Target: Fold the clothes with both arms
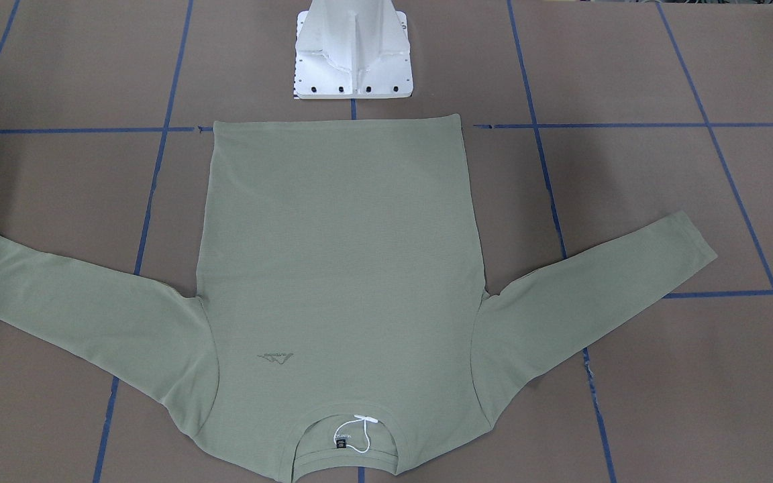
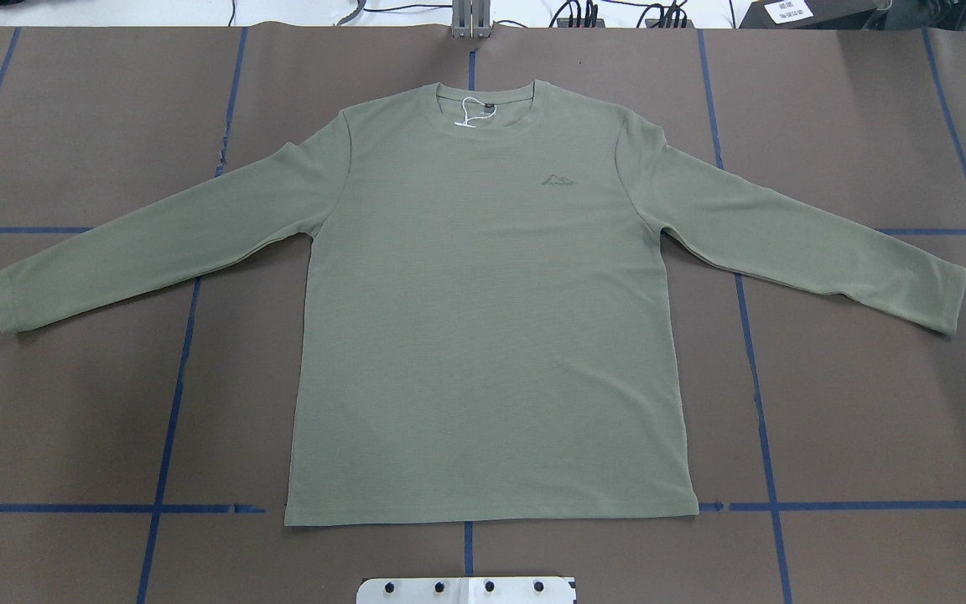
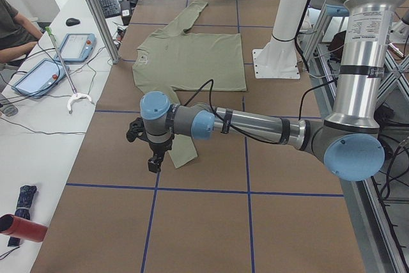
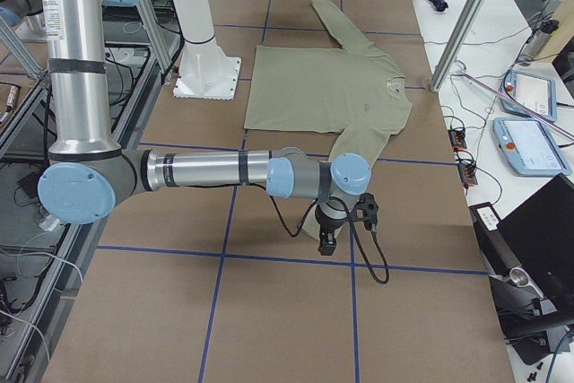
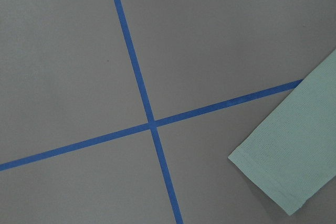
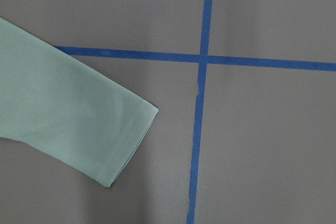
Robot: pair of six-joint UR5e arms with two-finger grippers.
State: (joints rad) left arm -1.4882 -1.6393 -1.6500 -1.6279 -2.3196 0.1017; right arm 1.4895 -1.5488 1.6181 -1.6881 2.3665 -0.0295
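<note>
Jaws of left arm [image 3: 255, 123] and right arm [image 4: 206, 169]: opening cannot be told; each hangs near a shirt [image 2: 483, 319] cuff [image 5: 273, 182]. A shallow pinch could slip, skewing the fold.

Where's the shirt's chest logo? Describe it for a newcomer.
On the brown table with blue tape lines, find the sage-green long-sleeved knit shirt lying flat, collar away from the robot. The small dark peak-shaped logo sits on the chest, toward the robot's right of the collar. Unlike the black neck label with white string, it lies outside the neckline.
</note>
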